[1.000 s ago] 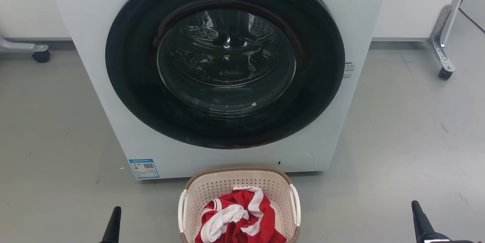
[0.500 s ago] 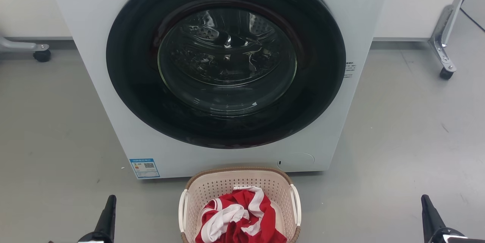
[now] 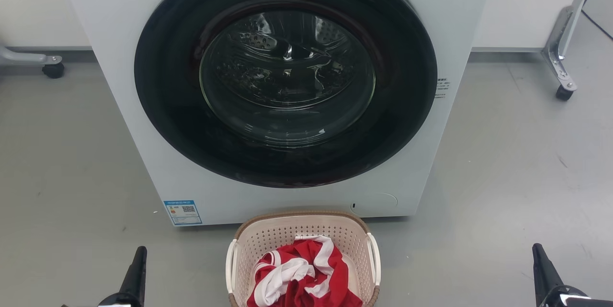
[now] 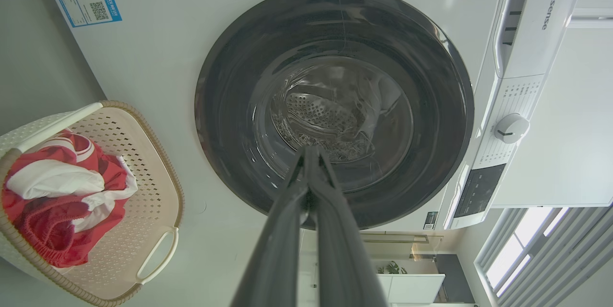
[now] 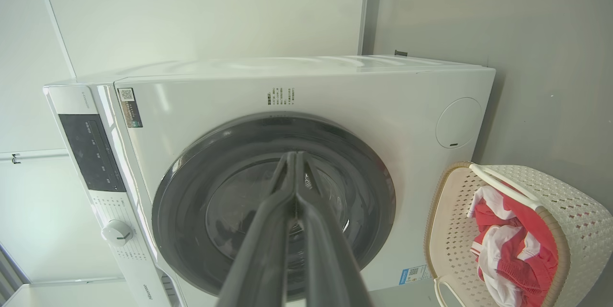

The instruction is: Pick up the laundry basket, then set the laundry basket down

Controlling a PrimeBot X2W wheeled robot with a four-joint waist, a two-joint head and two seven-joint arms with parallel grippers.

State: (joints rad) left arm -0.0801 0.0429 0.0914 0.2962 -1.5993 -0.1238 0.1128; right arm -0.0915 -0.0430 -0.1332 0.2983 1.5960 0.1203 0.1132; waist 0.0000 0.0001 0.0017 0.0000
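Note:
The laundry basket (image 3: 268,237) is cream perforated plastic with a brown woven-look rim and white side handles. It stands on the grey floor just in front of the washing machine and holds red-and-white clothes (image 3: 301,280). The left wrist view has the laundry basket (image 4: 143,192) at its lower left; the right wrist view has the laundry basket (image 5: 574,211) at its lower right. My left gripper (image 3: 139,259) is well to the basket's left, my right gripper (image 3: 539,256) well to its right. The left gripper (image 4: 310,153) and right gripper (image 5: 292,158) are shut on nothing.
A white front-loading washing machine (image 3: 143,106) with a dark round door (image 3: 287,77) rises right behind the basket. Metal legs on castors stand at the far left (image 3: 50,68) and far right (image 3: 562,84). Grey floor lies open on both sides of the basket.
Since a second ago both grippers have spread outward, the left one leftward and the right one rightward. Over the last half second nothing has moved.

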